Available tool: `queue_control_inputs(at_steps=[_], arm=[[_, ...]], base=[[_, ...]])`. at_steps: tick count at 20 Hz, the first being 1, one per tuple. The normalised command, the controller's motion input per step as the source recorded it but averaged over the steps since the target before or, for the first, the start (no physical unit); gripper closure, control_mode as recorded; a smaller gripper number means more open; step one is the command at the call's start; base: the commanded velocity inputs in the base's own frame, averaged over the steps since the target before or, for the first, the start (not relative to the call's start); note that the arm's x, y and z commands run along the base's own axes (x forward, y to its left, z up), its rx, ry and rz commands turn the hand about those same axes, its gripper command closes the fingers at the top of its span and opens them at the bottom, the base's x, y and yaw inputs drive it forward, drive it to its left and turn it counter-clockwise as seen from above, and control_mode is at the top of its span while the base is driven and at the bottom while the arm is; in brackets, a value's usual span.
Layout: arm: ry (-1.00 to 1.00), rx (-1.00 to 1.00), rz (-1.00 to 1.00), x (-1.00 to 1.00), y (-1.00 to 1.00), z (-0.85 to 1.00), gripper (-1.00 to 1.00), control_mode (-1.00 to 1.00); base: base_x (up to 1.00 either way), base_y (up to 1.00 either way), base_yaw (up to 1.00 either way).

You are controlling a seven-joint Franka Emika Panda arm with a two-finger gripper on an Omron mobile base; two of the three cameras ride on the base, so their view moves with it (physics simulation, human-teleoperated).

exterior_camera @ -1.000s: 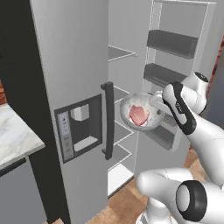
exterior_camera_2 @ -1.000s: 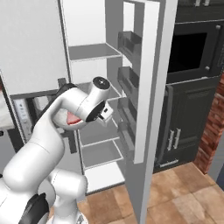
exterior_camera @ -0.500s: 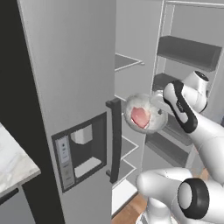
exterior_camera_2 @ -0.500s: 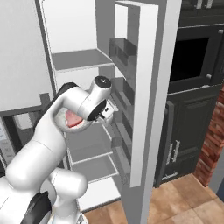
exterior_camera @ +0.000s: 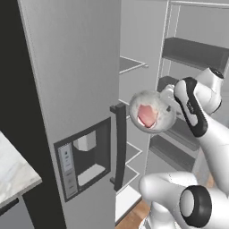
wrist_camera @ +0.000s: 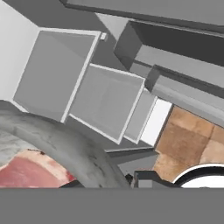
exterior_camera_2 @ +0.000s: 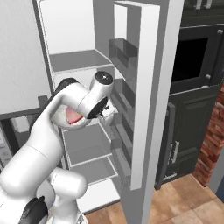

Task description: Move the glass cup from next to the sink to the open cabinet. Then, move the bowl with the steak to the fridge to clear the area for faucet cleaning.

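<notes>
I have the bowl (exterior_camera: 152, 112) up in the air at the fridge (exterior_camera: 80, 80) opening, tipped so its mouth faces the left base camera, with the steak (exterior_camera: 145, 115) lying pink-red against its inner wall. In the right base view the bowl (exterior_camera_2: 70, 120) sits tucked under the arm's forearm, level with the gap between the upper shelf (exterior_camera_2: 76, 60) and the lower shelves (exterior_camera_2: 87, 144) — not resting on any of them. From the hand camera the bowl's thick grey rim (wrist_camera: 65, 144) sweeps across the lower left, the steak (wrist_camera: 30, 173) just inside it, and the rim runs right down to where the gripper (wrist_camera: 131, 181) meets the frame edge. The jaws are narrow and appear to be pinching that rim, though the contact itself is cut off at the bottom of the picture.

Around that: the closed fridge door to the left carries the dispenser panel (exterior_camera: 85, 156) and the dark vertical handle (exterior_camera: 120, 147), which stands just beside the bowl in the left base view. The other fridge door (exterior_camera_2: 148, 96) is swung open on the right, its door bins (exterior_camera_2: 124, 54) facing inward. Beyond it are the dark oven cabinet (exterior_camera_2: 192, 87) and a strip of brick wall (exterior_camera_2: 212, 140), over a brown tiled floor (exterior_camera_2: 183, 201). A corner of marble bench (exterior_camera: 13, 172) shows at the far left.
</notes>
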Motion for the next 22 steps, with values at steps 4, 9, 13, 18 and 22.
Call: queue_control_inputs(at_steps=[4, 9, 13, 18, 22], arm=[[0.0, 0.12, -0.4, -0.41, -0.23, 0.45, 1.0, -1.0], [0.01, 0.1, -0.43, -0.01, -0.04, 0.6, 1.0, -1.0], [0.0, 0.12, -0.45, 0.04, 0.11, 0.76, 1.0, -1.0], [-0.04, 0.2, -0.3, 0.0, 0.08, 0.8, 1.0, -1.0], [-0.03, 0.25, -0.13, 0.03, 0.12, 0.61, 1.0, -1.0]], base=[[0.0, 0.0, 0.0], [0.0, 0.0, 0.0], [0.0, 0.0, 0.0], [0.0, 0.0, 0.0], [0.0, 0.0, 0.0]])
